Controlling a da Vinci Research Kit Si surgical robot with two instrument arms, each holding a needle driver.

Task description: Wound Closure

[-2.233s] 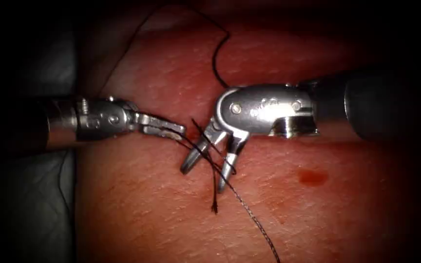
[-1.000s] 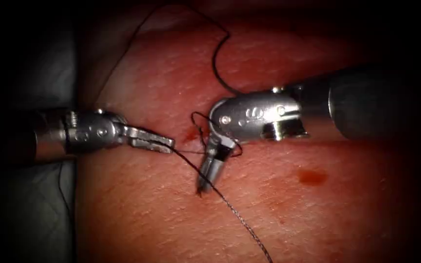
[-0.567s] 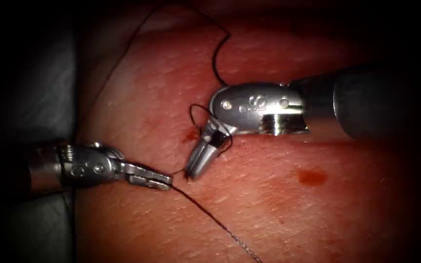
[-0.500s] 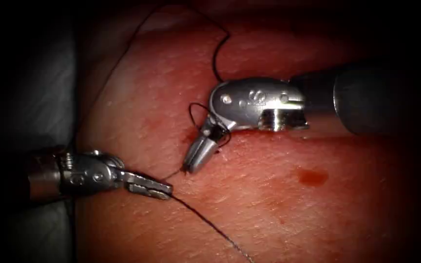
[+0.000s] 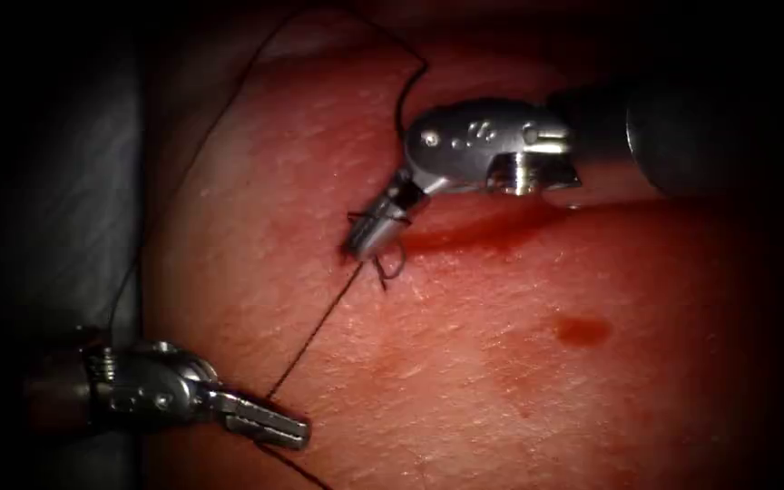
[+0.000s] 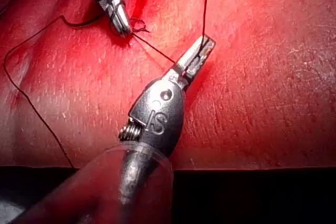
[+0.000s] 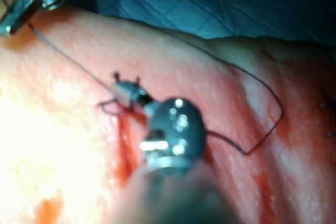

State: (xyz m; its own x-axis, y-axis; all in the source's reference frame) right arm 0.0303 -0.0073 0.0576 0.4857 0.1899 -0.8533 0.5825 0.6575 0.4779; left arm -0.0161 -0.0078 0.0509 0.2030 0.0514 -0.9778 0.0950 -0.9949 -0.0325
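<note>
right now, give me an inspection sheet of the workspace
surface: tissue with the cut and red fluid
job's things: thread taut between both tools, small loops at the right tool's tip; needle: nothing seen
clutter: nothing seen
grippers: left tool shut on thread, left of the cut; right tool shut on thread at the cut
cables: nothing seen
surroundings: grey drape beside the tissue

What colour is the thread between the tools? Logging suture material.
Dark, near black thread, clearest in the endoscope view.
</note>
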